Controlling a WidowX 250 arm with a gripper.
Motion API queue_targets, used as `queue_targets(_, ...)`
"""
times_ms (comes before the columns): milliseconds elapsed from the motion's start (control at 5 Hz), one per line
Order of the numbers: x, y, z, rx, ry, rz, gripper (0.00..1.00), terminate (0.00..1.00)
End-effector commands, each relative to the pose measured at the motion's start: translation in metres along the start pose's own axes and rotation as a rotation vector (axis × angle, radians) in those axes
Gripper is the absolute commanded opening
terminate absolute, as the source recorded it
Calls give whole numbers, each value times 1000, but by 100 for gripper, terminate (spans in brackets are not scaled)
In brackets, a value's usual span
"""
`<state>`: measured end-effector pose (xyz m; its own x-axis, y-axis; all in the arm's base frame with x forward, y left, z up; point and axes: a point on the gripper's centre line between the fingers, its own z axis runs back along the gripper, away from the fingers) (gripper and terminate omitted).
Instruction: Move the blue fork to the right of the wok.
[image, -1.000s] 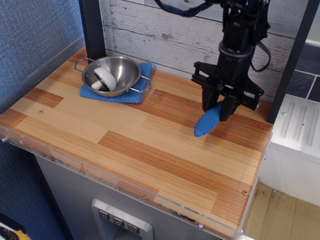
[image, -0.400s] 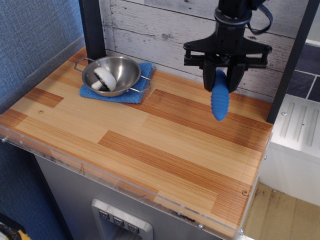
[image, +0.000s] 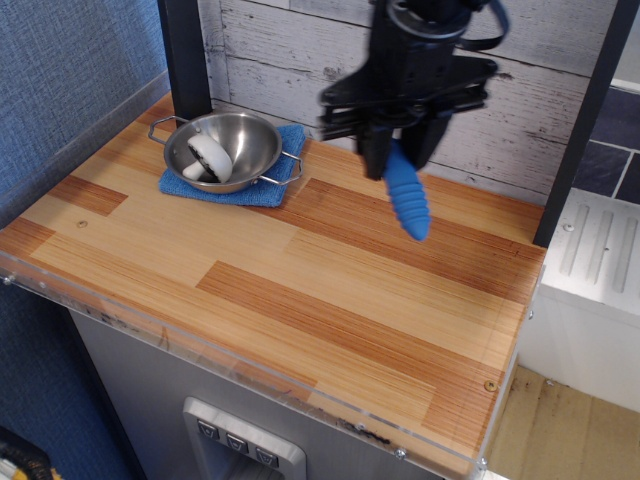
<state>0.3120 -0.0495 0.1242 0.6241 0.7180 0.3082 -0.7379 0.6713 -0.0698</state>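
Nearest the camera, the wooden tabletop (image: 300, 300) is seen as a butcher-block pattern of light and reddish-brown planks, smooth, with a clear acrylic strip along its front edge. This near and middle part bears nothing.

Further back, the blue fork (image: 408, 198) is held above the board, clear of the surface as far as can be judged. Its thick ribbed handle, bright blue plastic, hangs tip-down and tilted toward the right. The tined head is hidden inside the tool. The gripper (image: 392, 148), black and angular with a wide crossbar, is clamped on the fork's upper end, its fingers closed against the handle.

To the left and at a similar depth, the wok (image: 222, 150) is noted: a small polished steel bowl with thin wire loop handles, resting on a folded blue cloth (image: 262, 186) of a soft terry-like texture. A white rounded object (image: 208, 160) lies inside the wok. Behind everything, a whitewashed plank wall (image: 290, 60) is seen.

Progress, as judged: the grasp and lift are done; the fork is carried in the air some way right of the wok. Lowering to the board beside the wok and release are left.
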Motion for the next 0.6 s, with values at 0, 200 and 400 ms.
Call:
queue_targets(0,-32,40,6,11,-57,245,0,0)
queue_targets(200,-48,67,-11,46,-22,323,0,0)
queue_targets(400,-54,83,-26,66,-5,380,0,0)
